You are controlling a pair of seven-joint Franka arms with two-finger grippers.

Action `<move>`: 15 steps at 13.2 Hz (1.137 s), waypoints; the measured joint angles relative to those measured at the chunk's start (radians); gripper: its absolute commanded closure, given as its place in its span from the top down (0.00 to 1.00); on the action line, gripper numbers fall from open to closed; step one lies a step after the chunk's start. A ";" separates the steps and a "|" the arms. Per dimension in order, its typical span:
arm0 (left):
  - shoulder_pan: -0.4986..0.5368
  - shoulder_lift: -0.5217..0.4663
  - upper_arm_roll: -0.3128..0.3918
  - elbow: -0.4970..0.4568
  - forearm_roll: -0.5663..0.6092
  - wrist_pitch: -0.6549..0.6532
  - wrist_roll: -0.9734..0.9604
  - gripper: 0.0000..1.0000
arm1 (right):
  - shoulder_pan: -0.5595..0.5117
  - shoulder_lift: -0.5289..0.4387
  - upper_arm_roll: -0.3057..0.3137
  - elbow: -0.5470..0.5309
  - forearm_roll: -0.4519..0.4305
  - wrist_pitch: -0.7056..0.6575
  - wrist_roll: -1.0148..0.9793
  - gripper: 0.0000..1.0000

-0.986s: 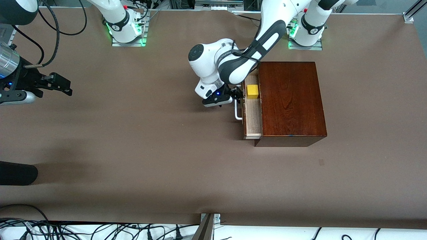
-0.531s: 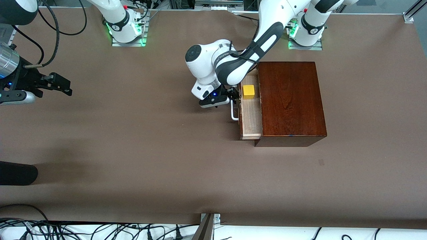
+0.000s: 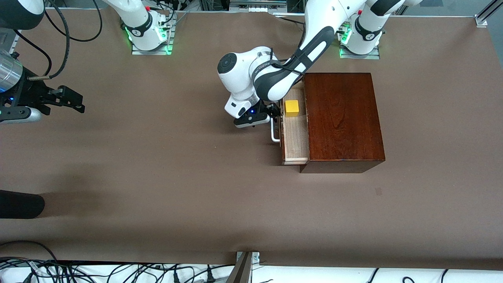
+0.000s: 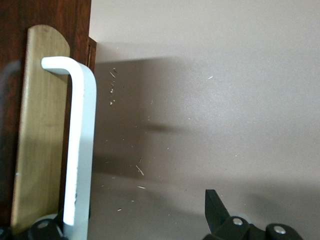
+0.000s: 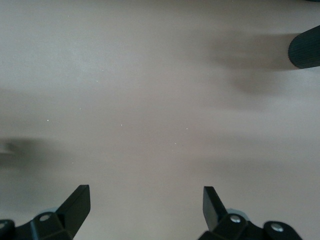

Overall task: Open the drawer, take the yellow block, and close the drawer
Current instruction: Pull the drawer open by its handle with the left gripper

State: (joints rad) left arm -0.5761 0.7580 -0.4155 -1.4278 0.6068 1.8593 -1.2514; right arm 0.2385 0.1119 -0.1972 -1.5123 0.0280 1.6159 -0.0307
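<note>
The drawer [image 3: 295, 135] of the dark red-brown wooden box [image 3: 342, 118] is pulled partly out and shows its pale inside. The yellow block [image 3: 292, 108] sits in the drawer, at the end farther from the front camera. My left gripper [image 3: 275, 111] is at the white handle [image 3: 274, 131], in front of the drawer. In the left wrist view the handle [image 4: 80, 150] runs along one side of my left gripper [image 4: 135, 220]. One finger is hidden at the handle's base and the other fingertip [image 4: 214, 205] stands far off, so the gripper is open. My right gripper [image 3: 74, 101] waits open and empty over the right arm's end of the table.
A black rounded object [image 3: 19, 204] lies at the table's edge at the right arm's end, nearer to the front camera; it also shows in the right wrist view [image 5: 305, 47]. Brown table surface [image 3: 177, 169] spreads in front of the drawer. Cables lie along the table's near edge.
The drawer has slid farther out of the box. My left gripper moved with the handle away from the box. The right arm has not moved.
</note>
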 measured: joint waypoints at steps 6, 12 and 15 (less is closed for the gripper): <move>-0.022 0.032 -0.022 0.075 -0.003 -0.030 0.006 1.00 | 0.000 0.000 -0.001 0.000 0.000 0.000 0.000 1.00; -0.050 0.057 -0.022 0.120 -0.001 -0.110 0.066 1.00 | 0.000 0.000 -0.001 0.000 0.000 0.000 0.000 1.00; -0.063 0.061 -0.027 0.133 -0.002 -0.159 0.075 1.00 | 0.000 0.000 -0.001 0.000 0.000 0.000 0.000 1.00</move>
State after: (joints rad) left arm -0.6394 0.8191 -0.4424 -1.2943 0.6053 1.6998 -1.1763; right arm 0.2382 0.1121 -0.1984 -1.5123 0.0278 1.6155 -0.0307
